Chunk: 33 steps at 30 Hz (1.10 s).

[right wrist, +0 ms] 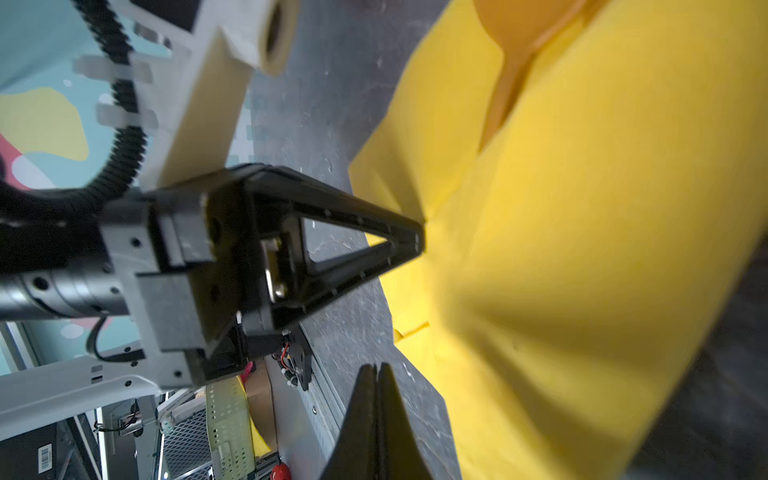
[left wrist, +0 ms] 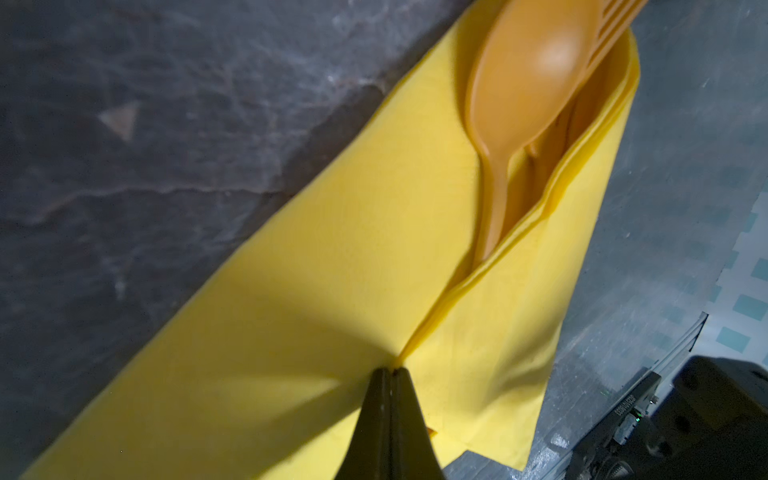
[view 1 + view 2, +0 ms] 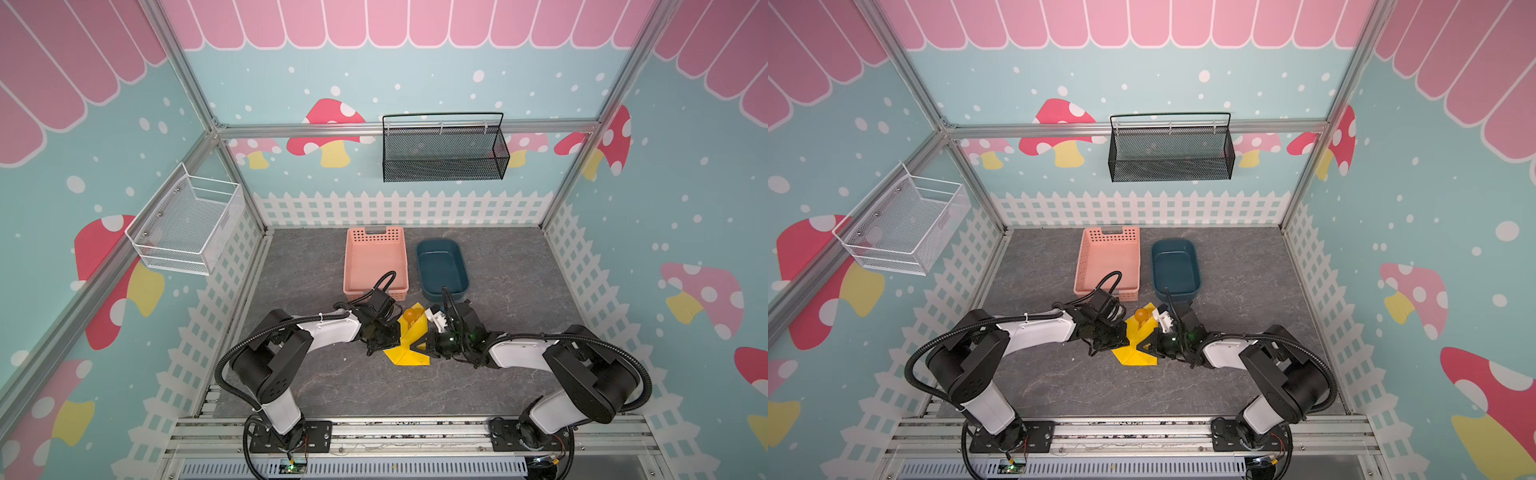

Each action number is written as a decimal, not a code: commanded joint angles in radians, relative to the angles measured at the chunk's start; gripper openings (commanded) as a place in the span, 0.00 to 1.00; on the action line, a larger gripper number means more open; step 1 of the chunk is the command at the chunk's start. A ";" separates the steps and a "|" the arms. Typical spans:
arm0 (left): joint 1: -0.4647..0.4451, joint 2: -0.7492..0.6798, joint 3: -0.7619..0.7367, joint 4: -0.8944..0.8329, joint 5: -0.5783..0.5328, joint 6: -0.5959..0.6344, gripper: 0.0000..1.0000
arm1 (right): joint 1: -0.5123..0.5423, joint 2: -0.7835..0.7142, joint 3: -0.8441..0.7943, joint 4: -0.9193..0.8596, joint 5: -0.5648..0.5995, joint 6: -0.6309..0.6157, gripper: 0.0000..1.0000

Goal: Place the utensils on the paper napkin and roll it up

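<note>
Left hand (image 2: 391,374): jaws closed, tips pinching folded edge of paper napkin (image 2: 291,311). Right hand (image 1: 376,372): jaws closed, nothing between them, tip over napkin, near its middle. In a top view, napkin lies on tabletop between both hands, near front of pink basket (image 3: 374,257) and blue tub (image 3: 442,266). One flap folded over. Spoon (image 2: 528,83) tucked in fold, bowl sticking out. Fork (image 2: 615,25) tines beside bowl. Third piece not clear.
</note>
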 commanded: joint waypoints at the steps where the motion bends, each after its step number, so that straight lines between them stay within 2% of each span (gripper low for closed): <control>1: -0.008 0.042 -0.018 -0.056 -0.028 -0.002 0.00 | -0.005 -0.062 -0.043 -0.032 0.024 0.000 0.00; 8: -0.008 0.026 -0.020 -0.057 -0.040 -0.004 0.00 | -0.018 -0.143 -0.105 -0.057 0.072 0.006 0.00; 23: -0.008 0.019 -0.011 -0.066 -0.042 -0.001 0.00 | -0.022 0.013 -0.109 0.006 0.013 -0.032 0.00; 33: -0.029 -0.057 0.039 -0.080 -0.061 0.011 0.00 | -0.028 0.021 -0.132 0.030 0.015 -0.023 0.00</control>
